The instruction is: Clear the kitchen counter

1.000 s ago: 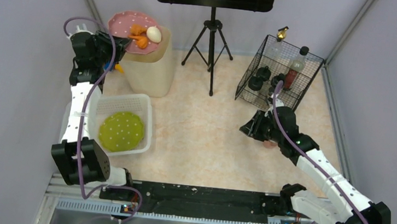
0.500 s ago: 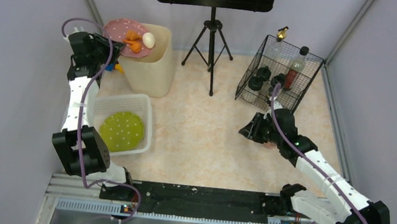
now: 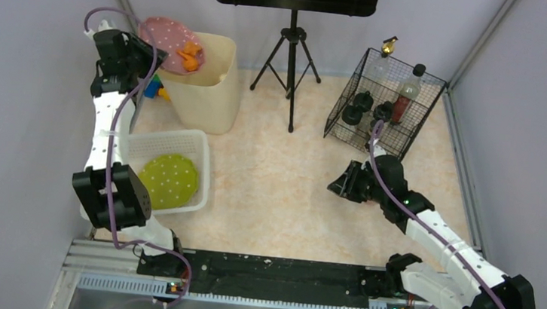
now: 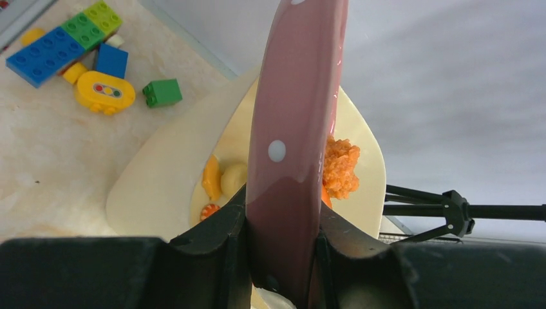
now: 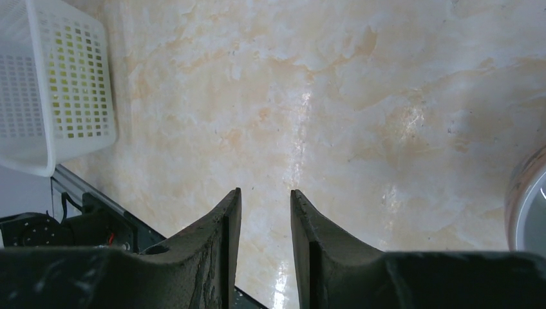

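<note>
Left fingers point(image 4: 219, 238) clamped the plate point(image 4: 296, 129); a steeper tilt would slide food point(image 4: 340, 168) into the bin point(image 4: 161, 187). Right fingers point(image 5: 212, 251), slightly apart, held nothing.

left hand point(image 3: 141, 55): we see it holding the pink plate point(image 3: 167, 34) tilted over the beige bin point(image 3: 211, 99), orange food point(image 3: 188, 55) at the plate's low edge | white basket point(image 3: 204, 164): we see a green plate point(image 3: 168, 178) inside | right hand point(image 3: 342, 184): we see it low over the counter point(image 3: 275, 189)
</note>
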`<state>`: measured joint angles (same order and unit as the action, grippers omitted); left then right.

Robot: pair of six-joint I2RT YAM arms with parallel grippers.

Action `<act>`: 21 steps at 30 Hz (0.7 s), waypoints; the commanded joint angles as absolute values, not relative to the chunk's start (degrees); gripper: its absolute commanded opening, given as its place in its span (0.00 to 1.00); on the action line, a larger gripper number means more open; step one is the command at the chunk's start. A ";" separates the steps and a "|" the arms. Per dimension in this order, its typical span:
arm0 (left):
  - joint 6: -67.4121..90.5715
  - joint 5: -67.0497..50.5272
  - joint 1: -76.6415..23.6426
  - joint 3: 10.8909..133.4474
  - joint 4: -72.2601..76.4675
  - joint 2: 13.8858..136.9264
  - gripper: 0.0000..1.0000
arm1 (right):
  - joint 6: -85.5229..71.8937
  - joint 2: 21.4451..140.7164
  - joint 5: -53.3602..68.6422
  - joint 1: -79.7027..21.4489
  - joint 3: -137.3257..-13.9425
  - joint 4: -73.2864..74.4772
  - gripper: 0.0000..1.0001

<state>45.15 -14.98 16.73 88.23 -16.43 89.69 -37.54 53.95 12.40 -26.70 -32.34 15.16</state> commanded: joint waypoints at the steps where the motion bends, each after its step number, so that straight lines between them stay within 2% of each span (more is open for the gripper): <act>1: 39.84 -12.17 14.00 96.85 -9.66 88.24 0.00 | -37.57 52.66 13.51 -26.13 -31.80 12.05 0.34; 11: 25.99 0.34 6.45 101.59 -14.91 87.89 0.00 | -37.47 51.50 13.96 -26.10 -30.76 12.02 0.33; 21: 11.03 23.58 -3.99 102.59 -14.55 87.15 0.00 | -37.22 50.21 14.24 -26.11 -29.63 12.49 0.34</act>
<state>17.93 12.05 -0.82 97.41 -26.15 90.32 -37.54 51.42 13.69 -26.70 -29.76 14.15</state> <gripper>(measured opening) 0.328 0.336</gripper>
